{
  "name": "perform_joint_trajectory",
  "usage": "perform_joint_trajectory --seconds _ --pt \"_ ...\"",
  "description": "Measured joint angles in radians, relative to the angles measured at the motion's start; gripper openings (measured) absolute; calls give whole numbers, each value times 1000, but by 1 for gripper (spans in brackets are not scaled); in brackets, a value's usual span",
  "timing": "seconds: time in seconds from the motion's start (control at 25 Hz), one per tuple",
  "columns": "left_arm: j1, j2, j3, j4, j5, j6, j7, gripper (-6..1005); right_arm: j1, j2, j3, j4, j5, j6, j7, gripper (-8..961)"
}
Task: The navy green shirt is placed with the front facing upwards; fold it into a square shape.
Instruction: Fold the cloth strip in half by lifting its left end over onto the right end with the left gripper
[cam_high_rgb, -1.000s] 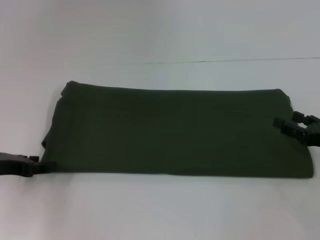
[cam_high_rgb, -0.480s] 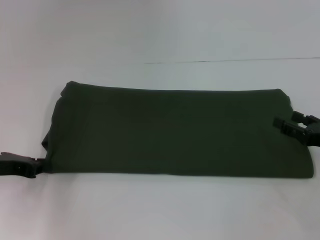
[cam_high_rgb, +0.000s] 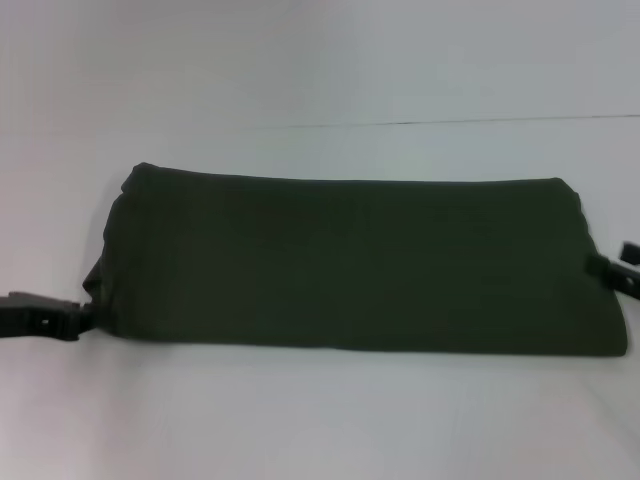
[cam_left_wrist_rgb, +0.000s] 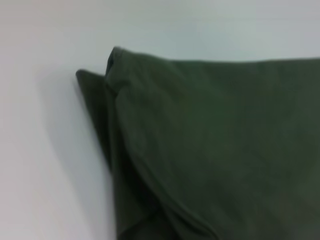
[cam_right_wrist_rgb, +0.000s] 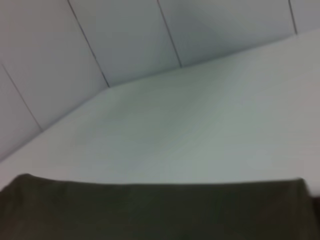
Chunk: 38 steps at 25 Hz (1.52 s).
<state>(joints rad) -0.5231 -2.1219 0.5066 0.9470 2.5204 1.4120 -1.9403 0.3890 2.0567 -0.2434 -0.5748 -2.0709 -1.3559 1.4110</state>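
Figure: head and wrist views, shirt partly folded. My left gripper (cam_high_rgb: 85, 316) sits at the near left corner of the navy green shirt (cam_high_rgb: 350, 265), its tip touching the cloth edge; its fingers are closed on the fabric. My right gripper (cam_high_rgb: 612, 270) is at the shirt's right edge, mostly beyond the picture's border, and its finger spacing cannot be told.

The shirt lies on the white table (cam_high_rgb: 320, 420) as a long, wide band running left to right, plain dark green side up, with no lettering or collar showing. In the left wrist view the navy green shirt (cam_left_wrist_rgb: 215, 150) shows stacked layers at its left end, one lower layer peeking out beyond the upper fold. In the right wrist view its far edge (cam_right_wrist_rgb: 150, 210) runs straight against bare table.

Progress, as I judge it: the lengthwise folds appear done, since the sleeves are tucked out of sight and the piece is a tidy rectangle. What remains is to bring one end across toward the other, to shorten the band to a square.

Compared with a second ago: my left gripper has risen slightly and closed in on the corner, which now looks a little bunched; my right gripper has drawn back toward the right border, showing far less of itself.
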Motion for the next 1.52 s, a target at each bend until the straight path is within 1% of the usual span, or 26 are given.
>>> perform_joint_trajectory --seconds 0.12,0.2,0.4,0.6,0.92,1.28,1.52 --pt "3 2 -12 9 -61 41 -2 1 -20 -10 -1 -21 -61 -5 34 794" --pt "4 2 -14 10 -83 53 -3 1 -34 -10 -1 -26 -86 -5 39 794" --pt "8 1 -17 12 -134 73 -3 2 -76 4 -1 -30 -97 -6 32 795" --pt "9 0 -18 14 -167 95 1 2 -100 12 5 -28 -97 -8 27 795" --pt "5 -1 -19 11 -171 96 1 3 -94 27 0 -21 -98 -1 27 795" --pt "2 -1 -19 9 -175 96 2 3 -76 28 -3 -4 -98 -1 37 794" --pt "4 -1 -17 9 -191 95 6 4 -73 30 -32 4 -98 9 38 775"
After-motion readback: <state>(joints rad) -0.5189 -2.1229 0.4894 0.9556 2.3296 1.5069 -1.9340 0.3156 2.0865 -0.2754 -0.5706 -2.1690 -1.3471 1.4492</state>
